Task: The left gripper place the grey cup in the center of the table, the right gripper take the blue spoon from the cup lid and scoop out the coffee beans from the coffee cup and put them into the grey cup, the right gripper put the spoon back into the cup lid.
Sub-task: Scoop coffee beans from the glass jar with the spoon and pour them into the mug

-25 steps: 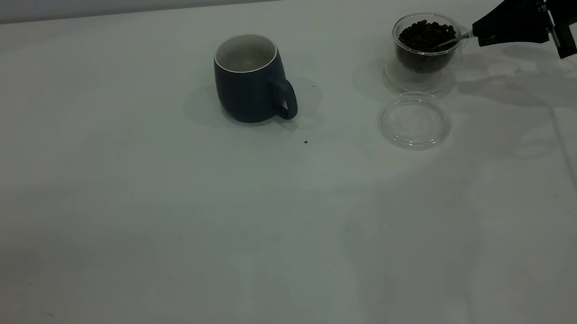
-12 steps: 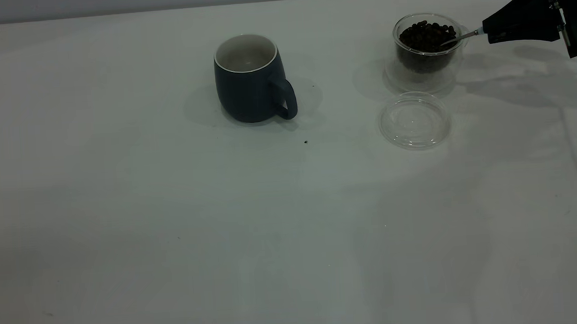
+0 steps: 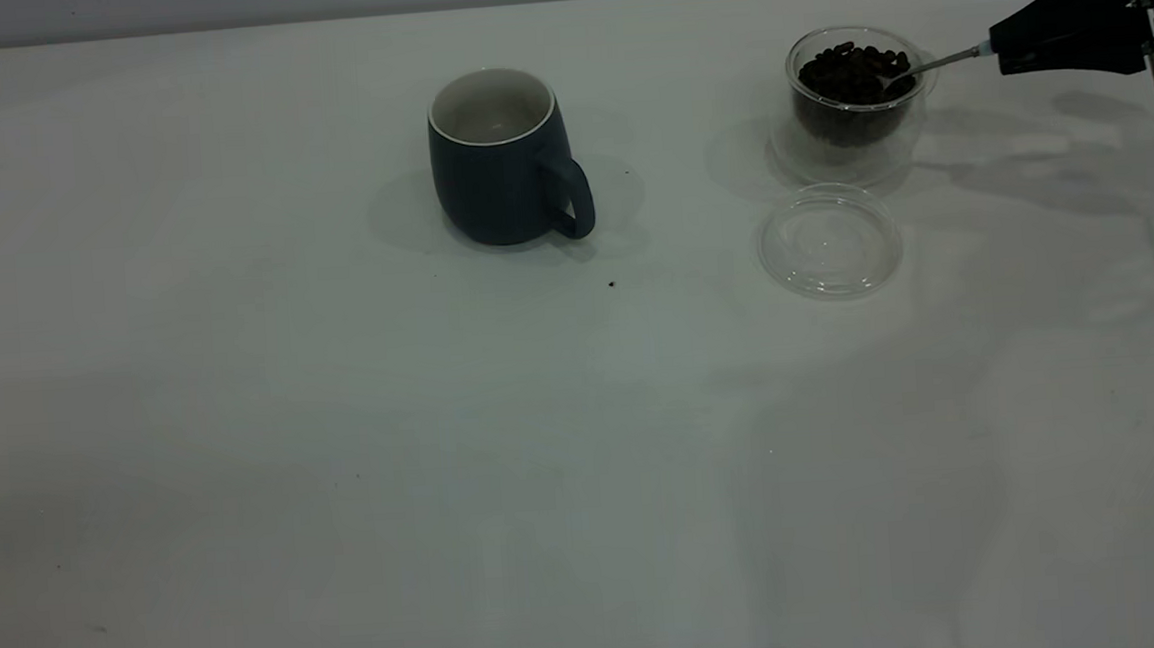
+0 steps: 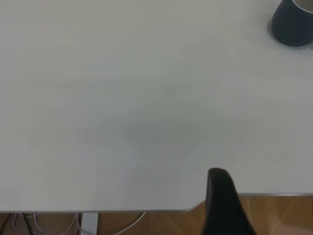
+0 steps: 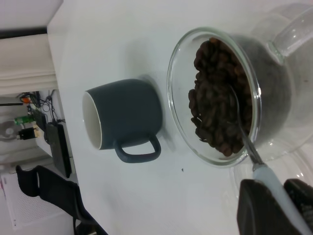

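In the exterior view, the grey cup [image 3: 502, 156] is standing upright near the middle of the white tabletop [image 3: 343, 428], its loop handle turned toward the camera and to the right. Well apart to its right, the coffee cup [image 3: 854, 97] is sitting full of coffee beans [image 3: 852, 72]. Just in front of it, toward the camera, the clear cup lid [image 3: 829, 240] is lying flat with nothing in it. The right pincer [image 3: 1006, 49] is reaching in from the right edge, clamping the blue spoon [image 3: 932, 65] by its handle; the steel neck is crossing the glass rim and the bowl is lying among the beans. The left arm is out of this view.

In the left wrist view, one dark finger of the left pincer [image 4: 222, 203] is showing over the near edge of the tabletop [image 4: 122, 107]; whether it is open or closed cannot be told. The grey cup [image 4: 292, 22] is sitting far off, in the corner of the frame.

In the right wrist view, the right pincer [image 5: 276, 208] is gripping the pale handle of the blue spoon [image 5: 247, 139], whose bowl is resting in the coffee beans [image 5: 217, 98] inside the coffee cup [image 5: 274, 88]. The grey cup [image 5: 124, 115] is standing beyond it.
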Robot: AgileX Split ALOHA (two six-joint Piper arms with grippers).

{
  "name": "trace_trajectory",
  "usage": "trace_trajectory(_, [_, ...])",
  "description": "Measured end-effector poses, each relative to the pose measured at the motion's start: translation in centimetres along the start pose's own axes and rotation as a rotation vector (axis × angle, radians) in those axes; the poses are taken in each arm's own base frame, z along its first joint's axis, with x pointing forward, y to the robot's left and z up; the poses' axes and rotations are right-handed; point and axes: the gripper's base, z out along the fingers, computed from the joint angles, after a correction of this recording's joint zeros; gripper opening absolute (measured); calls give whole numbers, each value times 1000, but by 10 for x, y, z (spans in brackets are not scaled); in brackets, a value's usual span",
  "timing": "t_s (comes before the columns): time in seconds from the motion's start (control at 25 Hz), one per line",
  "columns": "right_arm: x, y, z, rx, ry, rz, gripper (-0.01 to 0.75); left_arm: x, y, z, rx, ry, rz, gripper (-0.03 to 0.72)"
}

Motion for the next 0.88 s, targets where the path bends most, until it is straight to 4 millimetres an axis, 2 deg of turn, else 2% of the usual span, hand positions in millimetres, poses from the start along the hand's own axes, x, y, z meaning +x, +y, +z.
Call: trace_trajectory(0.88, [-4,4,-1,-48,-48,1,98,0,0,0,0,0,1,499])
